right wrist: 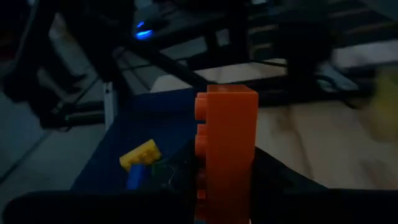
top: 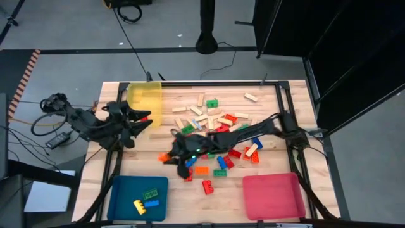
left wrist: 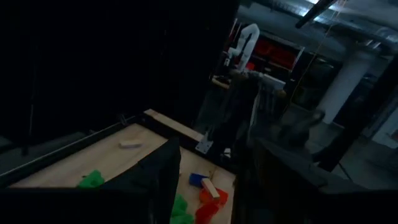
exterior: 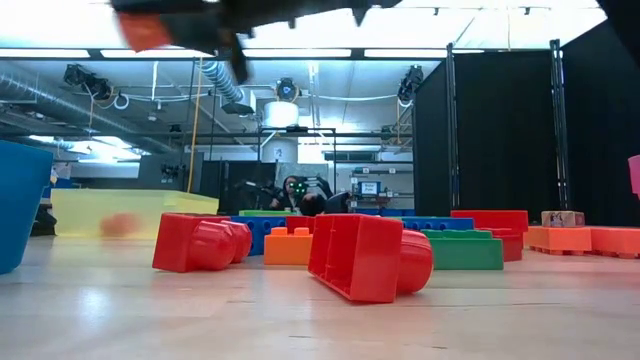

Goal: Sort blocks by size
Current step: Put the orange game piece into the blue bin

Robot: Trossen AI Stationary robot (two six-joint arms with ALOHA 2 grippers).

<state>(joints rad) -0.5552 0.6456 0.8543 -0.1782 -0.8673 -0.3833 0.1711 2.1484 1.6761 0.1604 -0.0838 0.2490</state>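
The right arm reaches across the middle of the counter (top: 158,190), and its right tool (top: 169,158) is clamped on an orange brick (right wrist: 226,146), which it holds upright above the wood, just off the near-left edge of the pile. Beyond that brick lies the blue tray (right wrist: 161,127), which has a yellow brick (right wrist: 140,154) and a blue one in it; from above, a green one shows there too. Most of the blocks (top: 218,130) are scattered loose over the counter's centre, red, green, blue and orange bricks mixed with pale wooden bars. The left tool (top: 144,122) hovers beside the yellow tray (top: 145,98) at the far left, fingers parted with nothing between them. The pink tray (top: 271,196) sits at the near right.
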